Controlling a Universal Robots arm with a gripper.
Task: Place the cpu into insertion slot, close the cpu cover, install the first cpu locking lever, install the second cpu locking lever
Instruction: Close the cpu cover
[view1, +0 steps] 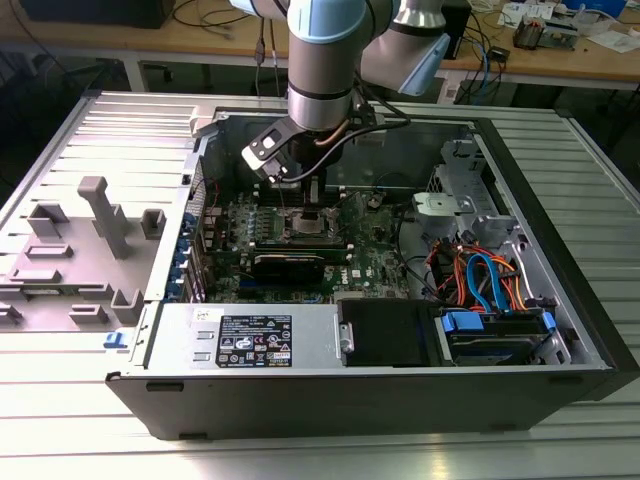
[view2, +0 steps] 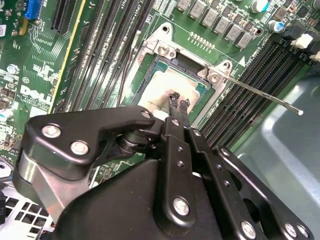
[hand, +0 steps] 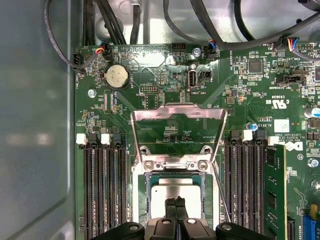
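Where the cpu lies: the small flat square chip with a dull silver-grey top (hand: 192, 194) sits inside the square dark insertion slot with a silver metal rim (hand: 141, 197).
Facing: it lies flat with the metal top up. Its edges run parallel to the slot's rim, and being square it shows no long axis.
Fingers: two slim black fingers (view2: 173, 99) are pressed together with hardly a gap and hold nothing. Their tips are over the middle of the chip; I cannot tell whether they touch it.
Cpu cover: the thin square silver metal frame with a cut-out middle (hand: 177, 111) is open, folded back from its hinge at one edge of the slot and clear of the chip.
Locking lever: a thin straight silver wire rod (view2: 260, 95) juts out free from one corner of the slot, not latched down.
Memory slots: long narrow black memory slots (hand: 102, 190) flank the slot on two opposite sides, parallel to it.
Board: the green circuit board (hand: 165, 75) carries the slot.
Case: an open black and grey metal computer case (view1: 400, 390) lies on its side around the slot.
Worktop: the ribbed silver metal worktop (view1: 300, 450) carries the case.
Fixture: a grey plastic block fixture (view1: 105, 215) stands outside the case, well apart from the slot, toward the exterior view's left.
Room: wooden benches with cables (view1: 600, 60) stand beyond the case, far from the slot.
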